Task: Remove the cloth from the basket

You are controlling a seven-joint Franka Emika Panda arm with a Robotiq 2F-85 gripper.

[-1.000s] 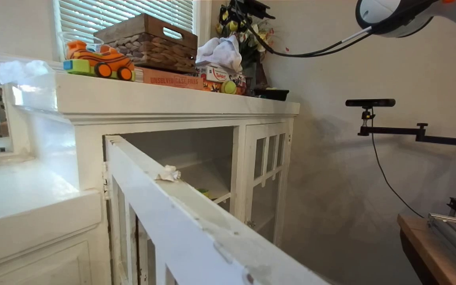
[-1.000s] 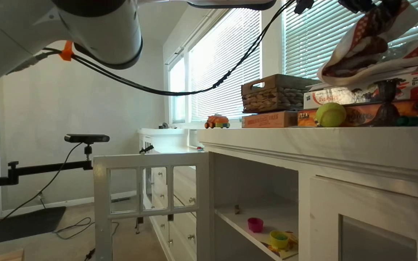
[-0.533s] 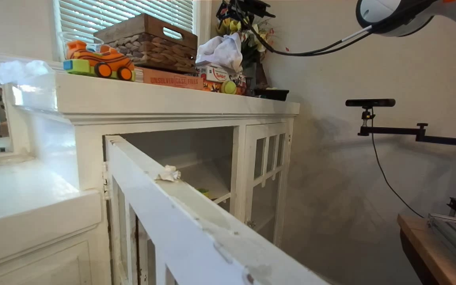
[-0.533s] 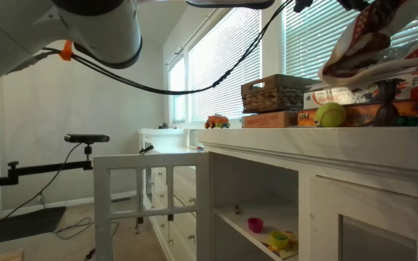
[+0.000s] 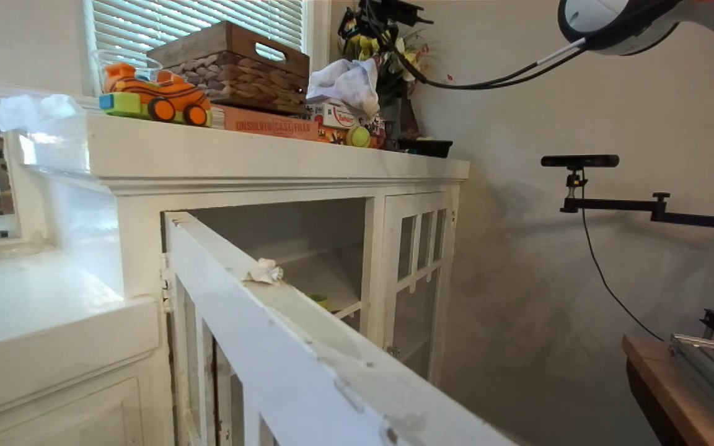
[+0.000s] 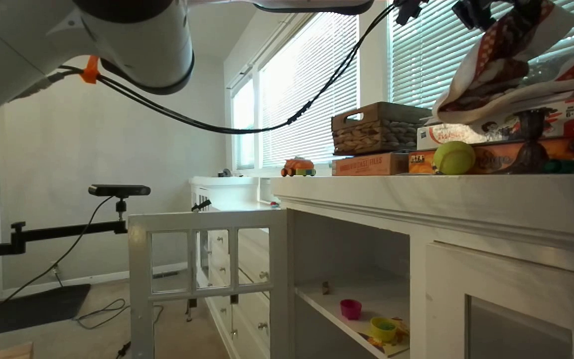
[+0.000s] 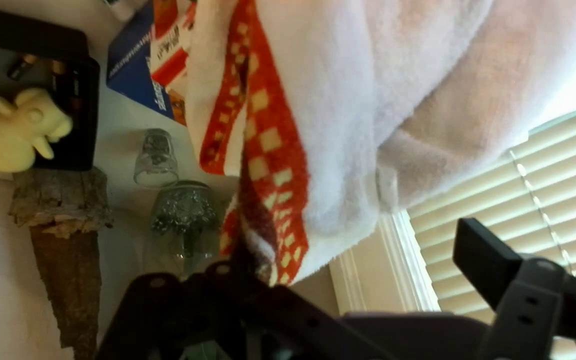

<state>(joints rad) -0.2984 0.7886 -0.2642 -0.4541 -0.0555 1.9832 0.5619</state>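
The whitish cloth [image 6: 486, 94] with red checked edging and dark patches rests on stacked game boxes beside the basket, its upper end raised toward the gripper. In an exterior view its pale side [image 5: 346, 83] shows. The brown wicker basket [image 5: 258, 77] stands on an orange-brown box, outside the wrist view; its inside is hidden in both exterior views. My gripper [image 7: 360, 260] is open, jaws wide apart with a bare gap between them. A narrow end of the cloth [image 7: 328, 115] reaches the left finger and disappears behind it; how it hangs there is hidden. The right finger [image 7: 485, 260] touches nothing.
Along the shelf stand a tennis ball [image 6: 454, 157], a dark candlestick [image 6: 531, 144] and an orange toy car [image 5: 158, 96]. A tumbler [image 7: 157, 157], a stemmed glass [image 7: 184, 215] and a black tray [image 7: 90, 115] show in the wrist view. Below, a cabinet door [image 6: 207, 219] juts out.
My gripper went up slightly, then came back down and a little toward the basket side. The raised end of the cloth shifted along with it; the basket stayed put.
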